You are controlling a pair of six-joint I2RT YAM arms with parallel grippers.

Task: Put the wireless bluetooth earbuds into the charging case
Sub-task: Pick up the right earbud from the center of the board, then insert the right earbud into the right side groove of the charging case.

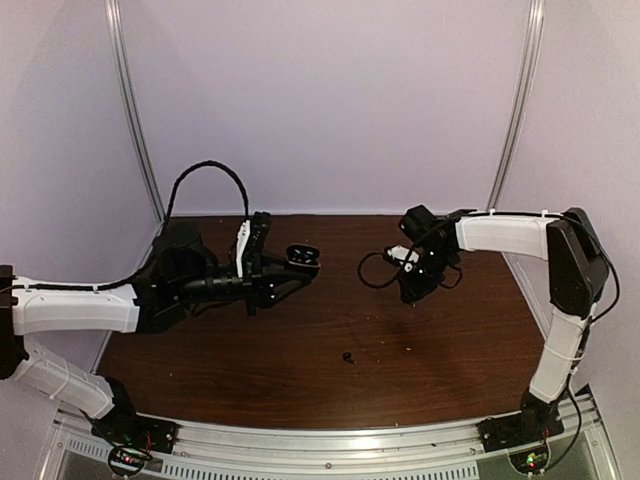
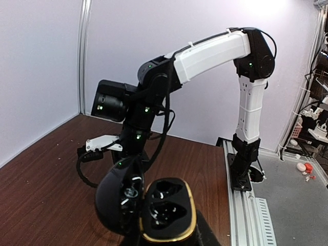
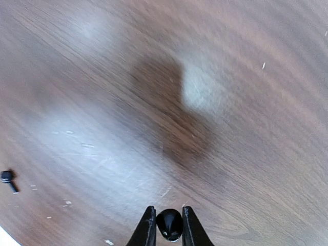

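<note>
My left gripper (image 1: 285,268) is shut on an open black charging case (image 2: 165,211) with a gold rim, held above the table; its lid (image 2: 117,200) hangs open to the left and both seats look empty. The case also shows in the top view (image 1: 303,255). My right gripper (image 3: 168,225) is shut on a black earbud (image 3: 169,224) and holds it above the table, to the right of the case (image 1: 412,290). A second black earbud (image 1: 348,357) lies on the table in front, also seen in the right wrist view (image 3: 7,177). No lavender-silver buds show.
The brown wooden table (image 1: 400,370) has purple walls at back and sides. An aluminium rail (image 1: 330,440) runs along the near edge. The right arm (image 2: 215,51) stands across from the case in the left wrist view.
</note>
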